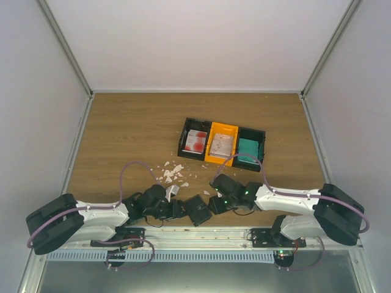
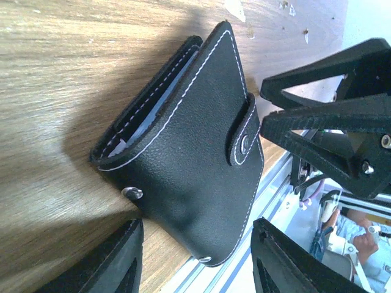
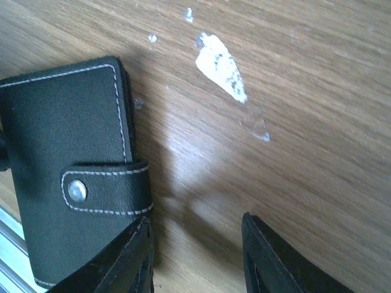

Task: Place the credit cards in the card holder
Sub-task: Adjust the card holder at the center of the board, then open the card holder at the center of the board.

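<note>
The card holder point(image 1: 198, 209), a black stitched case closed by a snap strap, lies on the wood near the table's front edge, between my two grippers. In the left wrist view the card holder point(image 2: 189, 152) has its near corner between the fingers of my left gripper point(image 2: 197, 229), which is open with gaps on both sides. My right gripper point(image 3: 197, 221) is open over bare wood, its left finger point(image 3: 131, 256) against the edge of the card holder point(image 3: 67, 134). The credit cards lie in three bins: a red-and-white one point(image 1: 195, 141), a pinkish-grey one point(image 1: 222, 145) and a teal one point(image 1: 248, 151).
Small white scraps point(image 1: 171, 173) are scattered on the wood behind the left gripper, one scrap point(image 3: 221, 67) ahead of the right gripper. The aluminium rail point(image 1: 201, 235) runs along the table's front edge just in front of the holder. Grey walls enclose the table.
</note>
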`<action>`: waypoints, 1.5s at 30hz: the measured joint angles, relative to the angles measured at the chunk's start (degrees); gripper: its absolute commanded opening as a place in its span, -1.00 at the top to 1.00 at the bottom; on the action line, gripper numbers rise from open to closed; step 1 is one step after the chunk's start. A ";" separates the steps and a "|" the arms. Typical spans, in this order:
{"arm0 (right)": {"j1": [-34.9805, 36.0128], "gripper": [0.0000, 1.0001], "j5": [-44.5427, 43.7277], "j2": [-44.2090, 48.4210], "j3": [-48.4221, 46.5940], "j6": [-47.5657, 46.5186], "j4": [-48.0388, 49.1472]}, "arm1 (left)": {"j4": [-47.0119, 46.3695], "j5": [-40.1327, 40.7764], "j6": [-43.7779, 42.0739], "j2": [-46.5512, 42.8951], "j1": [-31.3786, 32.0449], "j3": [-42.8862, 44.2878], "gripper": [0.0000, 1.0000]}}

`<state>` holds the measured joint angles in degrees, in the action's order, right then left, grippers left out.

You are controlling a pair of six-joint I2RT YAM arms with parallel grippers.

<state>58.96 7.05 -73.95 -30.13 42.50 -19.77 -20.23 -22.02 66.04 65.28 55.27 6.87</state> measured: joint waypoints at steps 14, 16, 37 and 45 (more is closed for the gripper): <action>0.24 0.40 6.47 4.15 5.49 3.67 5.86 | -1.79 0.52 1.42 0.79 0.09 -0.37 -0.02; 0.24 0.49 7.13 2.73 5.38 3.63 7.72 | -2.43 0.46 1.46 1.25 0.09 -0.37 -0.03; 0.22 0.83 9.31 -4.87 2.36 4.96 12.98 | -10.12 -1.36 1.33 7.04 0.09 -0.28 -0.01; 0.17 0.82 9.29 -4.76 2.36 6.45 13.38 | -12.74 -2.12 0.11 10.23 0.09 -0.22 0.56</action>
<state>59.13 16.34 -78.72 -27.77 48.95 -6.39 -32.97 -24.14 66.15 75.50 55.35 6.66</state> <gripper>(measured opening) 0.091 0.342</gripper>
